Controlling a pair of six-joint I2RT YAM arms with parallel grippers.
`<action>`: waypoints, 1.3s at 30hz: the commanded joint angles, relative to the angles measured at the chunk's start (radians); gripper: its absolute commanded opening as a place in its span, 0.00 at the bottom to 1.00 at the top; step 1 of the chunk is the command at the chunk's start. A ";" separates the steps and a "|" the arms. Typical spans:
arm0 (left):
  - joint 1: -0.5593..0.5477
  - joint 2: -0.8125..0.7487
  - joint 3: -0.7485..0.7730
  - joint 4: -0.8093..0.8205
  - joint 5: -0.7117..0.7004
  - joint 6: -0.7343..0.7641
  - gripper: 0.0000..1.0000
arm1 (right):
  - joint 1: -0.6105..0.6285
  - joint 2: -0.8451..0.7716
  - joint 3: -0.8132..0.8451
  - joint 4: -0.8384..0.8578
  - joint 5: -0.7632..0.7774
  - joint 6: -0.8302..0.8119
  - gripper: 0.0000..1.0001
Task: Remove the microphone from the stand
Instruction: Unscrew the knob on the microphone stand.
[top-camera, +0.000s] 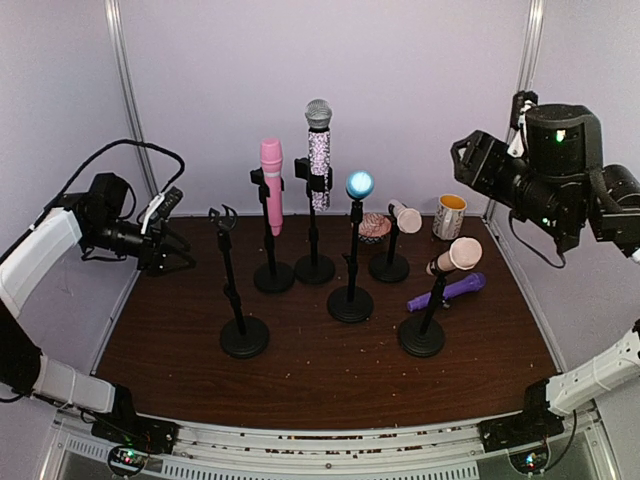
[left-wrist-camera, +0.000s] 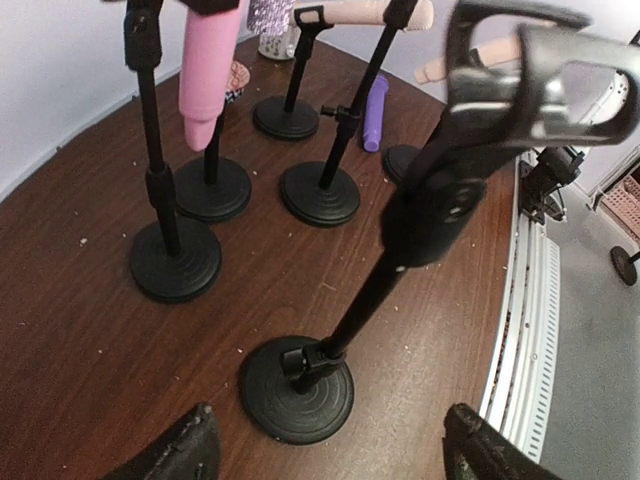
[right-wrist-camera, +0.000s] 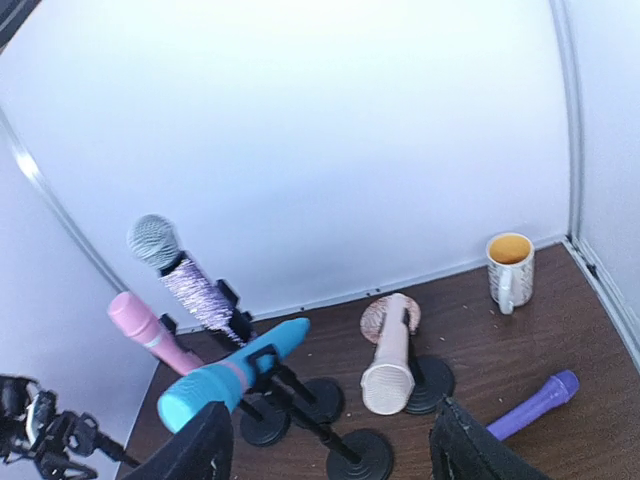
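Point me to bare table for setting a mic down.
Free: table front strip, near edge up to the empty stand; also left of that stand. Crowded: mid-back around the pink microphone and blue microphone; right side holds the purple microphone.

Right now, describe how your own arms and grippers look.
The left arm has white shells between black joints, with a black cable looping above it. The right arm shows bulky black joint housings with small green lights and a white lower link. Both the left gripper and the right gripper have dark, matte fingers.
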 joint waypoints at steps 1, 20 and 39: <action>0.044 0.107 0.006 -0.072 0.067 0.096 0.76 | 0.173 0.162 0.145 0.018 0.082 -0.247 0.69; 0.045 0.360 0.023 -0.191 0.163 0.655 0.72 | 0.233 0.612 0.073 0.259 -0.511 -0.268 0.62; -0.001 0.710 0.310 -0.602 0.265 0.970 0.55 | 0.167 0.531 -0.033 0.264 -0.520 -0.191 0.52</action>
